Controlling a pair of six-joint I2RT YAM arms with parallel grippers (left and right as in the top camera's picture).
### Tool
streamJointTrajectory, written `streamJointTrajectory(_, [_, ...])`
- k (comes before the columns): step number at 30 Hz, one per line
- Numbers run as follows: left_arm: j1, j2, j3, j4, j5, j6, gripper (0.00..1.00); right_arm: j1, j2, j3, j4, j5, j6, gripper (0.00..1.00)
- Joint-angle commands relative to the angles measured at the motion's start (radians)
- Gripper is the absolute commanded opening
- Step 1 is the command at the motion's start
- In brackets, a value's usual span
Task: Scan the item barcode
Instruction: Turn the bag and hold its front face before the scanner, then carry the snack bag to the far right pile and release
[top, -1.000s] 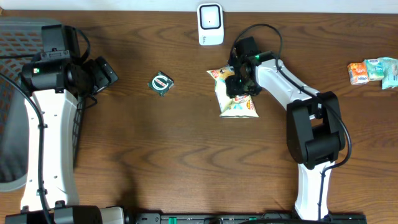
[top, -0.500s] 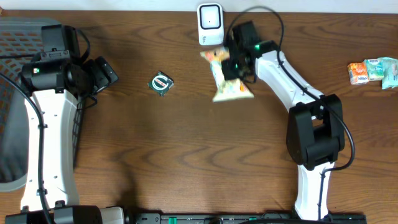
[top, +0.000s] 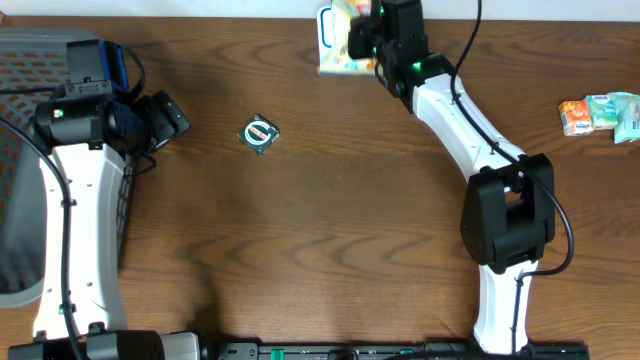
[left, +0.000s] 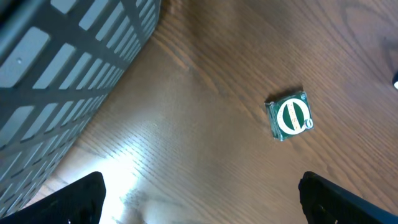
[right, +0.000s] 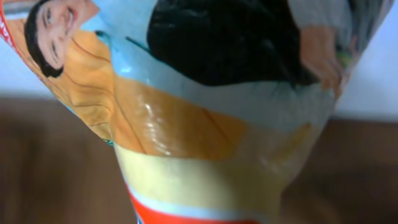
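Bench (top: 300, 250): scanner (top: 323, 28) at 12 o'clock edge, snack bag (top: 345, 42) over it; small packet (top: 260, 133) at 10 o'clock of centre; packet cluster (top: 600, 113) at 2 o'clock edge; basket (top: 20, 150) at 9 o'clock edge

The right gripper (top: 368, 42) is at the far edge of the wooden table (top: 330, 230), clamped on a snack bag (top: 350, 30) held over the white scanner (top: 324, 45), which the bag mostly hides. A small green packet (top: 260, 133) lies on the table well left of them. The left gripper (top: 172, 115) hangs near that packet, apart from it, beside a grey basket (top: 20, 150). Three small packets (top: 600, 112) sit at the right edge
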Motion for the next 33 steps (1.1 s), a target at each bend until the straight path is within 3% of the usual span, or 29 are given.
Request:
streamJointTrajectory(1, [0.002, 0.0, 0.007, -0.002, -0.006, -0.009, 0.98, 0.005, 0.027, 0.018, 0.1, 0.047, 0.034, 0.01])
streamJointTrajectory(15, [0.002, 0.0, 0.007, -0.002, -0.006, -0.009, 0.98, 0.004, 0.248, 0.018, 0.61, 0.073, 0.03, 0.04])
streamJointTrajectory(26, [0.002, 0.0, 0.007, -0.002, -0.006, -0.009, 0.98, -0.028, 0.212, 0.018, 0.626, 0.101, 0.031, 0.04])
streamJointTrajectory(33, [0.002, 0.0, 0.007, -0.002, -0.006, -0.009, 0.98, -0.123, 0.072, 0.018, 0.349, 0.106, 0.03, 0.01])
